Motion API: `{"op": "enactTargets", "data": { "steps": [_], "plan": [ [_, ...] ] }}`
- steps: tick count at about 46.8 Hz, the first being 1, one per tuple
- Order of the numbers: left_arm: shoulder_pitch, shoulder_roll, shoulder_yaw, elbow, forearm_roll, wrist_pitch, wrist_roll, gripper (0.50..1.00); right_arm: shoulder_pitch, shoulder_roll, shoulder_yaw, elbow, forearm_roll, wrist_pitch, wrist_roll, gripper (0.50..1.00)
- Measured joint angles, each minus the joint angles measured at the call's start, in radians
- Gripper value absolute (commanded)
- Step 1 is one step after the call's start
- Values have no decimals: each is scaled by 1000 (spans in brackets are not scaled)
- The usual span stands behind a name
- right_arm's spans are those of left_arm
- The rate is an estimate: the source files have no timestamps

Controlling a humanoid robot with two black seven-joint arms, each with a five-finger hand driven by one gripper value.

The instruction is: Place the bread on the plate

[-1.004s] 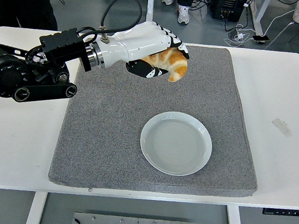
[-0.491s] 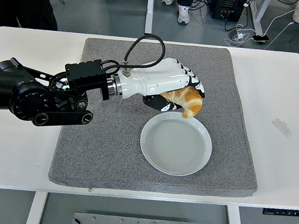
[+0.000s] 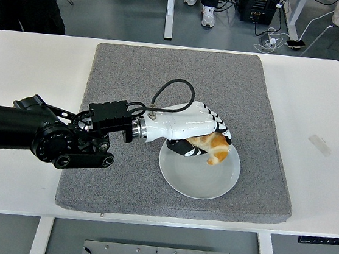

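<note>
Left hand (image 3: 190,129), white-shelled with black finger joints, is curled around the bread (image 3: 211,147), thumb tucked under and fingers wrapped over the top, so only the golden-brown end of the piece pokes out below the fingertips. The bread looks like a small croissant or roll: light, soft and crushable, with a flaky crust likely to shed or dent if squeezed hard. A loose cradle around its thick middle, as now, suits it better than a pinch at its thin tip. It hangs over the far part of the plate (image 3: 200,182), close above the pale dish or just touching it; the view does not settle which. The plate sits on the grey mat (image 3: 133,68), toward the table's near edge and right of centre. The black forearm reaches in from the left edge, lying low and nearly level across the mat, wrist turned so the palm faces down and toward the plate. No right arm shows.
</note>
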Motion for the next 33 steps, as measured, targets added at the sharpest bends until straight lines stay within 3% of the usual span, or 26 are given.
{"op": "enactTargets", "data": {
  "steps": [33],
  "plan": [
    [60,-19,55,39,49,0,0,500,0,0,0,0,0,0,0,1000]
  ]
}}
